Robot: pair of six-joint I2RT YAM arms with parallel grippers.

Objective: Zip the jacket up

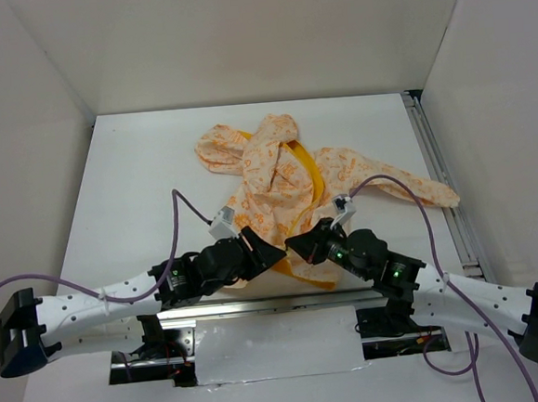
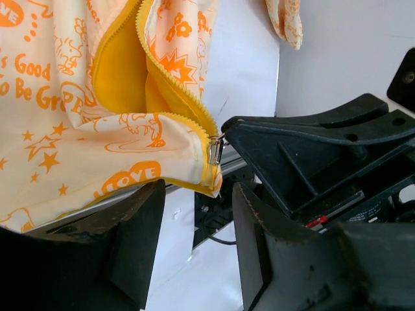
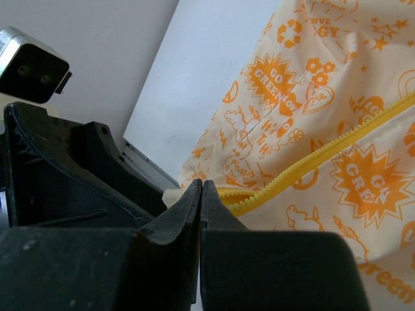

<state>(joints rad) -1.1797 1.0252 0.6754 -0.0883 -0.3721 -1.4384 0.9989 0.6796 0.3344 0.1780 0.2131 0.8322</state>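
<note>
Two grippers met at the bottom hem of the small cream jacket with orange print and yellow lining (image 1: pixel 277 186). It lay rumpled on the white table (image 1: pixel 138 193), hood towards the far side, one sleeve trailing off to the right, and its hem at the near edge just above the arm bases.

From the left wrist camera I saw the little metal zipper slider (image 2: pixel 214 152) sitting at the very bottom of the yellow zipper strip (image 3: pixel 311 162). The two rows of teeth parted right above it, so I judged the front to be essentially all unzipped and the work to be at its opening step: getting hold of the slider and the hem under it.

My right gripper (image 3: pixel 200 188) had its fingers pressed tight together, the tips right at the slider. I could not tell whether the pull tab was actually pinched between them.

My left gripper (image 2: pixel 198 194) stood partly apart, one finger either side of the hem corner below the slider, gripping nothing as far as I could see.

To my mind the next move called for the left fingers to clamp that hem corner and hold it taut. The right would then draw the slider along the teeth towards the collar, provided it truly had the tab.
</note>
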